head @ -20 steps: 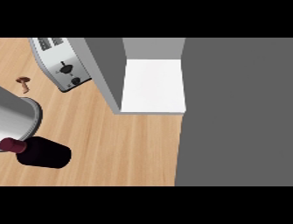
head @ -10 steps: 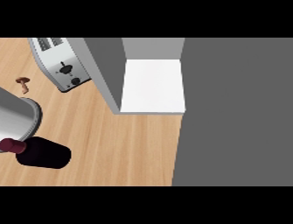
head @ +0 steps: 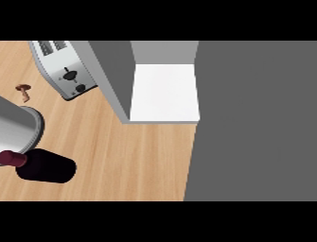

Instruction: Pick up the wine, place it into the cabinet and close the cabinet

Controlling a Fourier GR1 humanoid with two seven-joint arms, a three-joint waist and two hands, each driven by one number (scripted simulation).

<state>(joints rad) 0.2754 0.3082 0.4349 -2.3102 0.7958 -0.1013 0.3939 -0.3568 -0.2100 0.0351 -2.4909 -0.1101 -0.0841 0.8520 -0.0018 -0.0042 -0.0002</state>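
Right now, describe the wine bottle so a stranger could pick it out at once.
Start at the open cabinet with its white shelf, then go down and left across the wooden counter. The wine bottle stands at the lower left, beside the big grey cylinder. It is the only dark, maroon-capped thing, unlike the silver toaster.

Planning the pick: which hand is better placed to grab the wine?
Probably the left. The wine bottle stands at the view's left, right beside a big grey cylinder. No hand shows, and nothing of either arm does. The open cabinet lies to the right.
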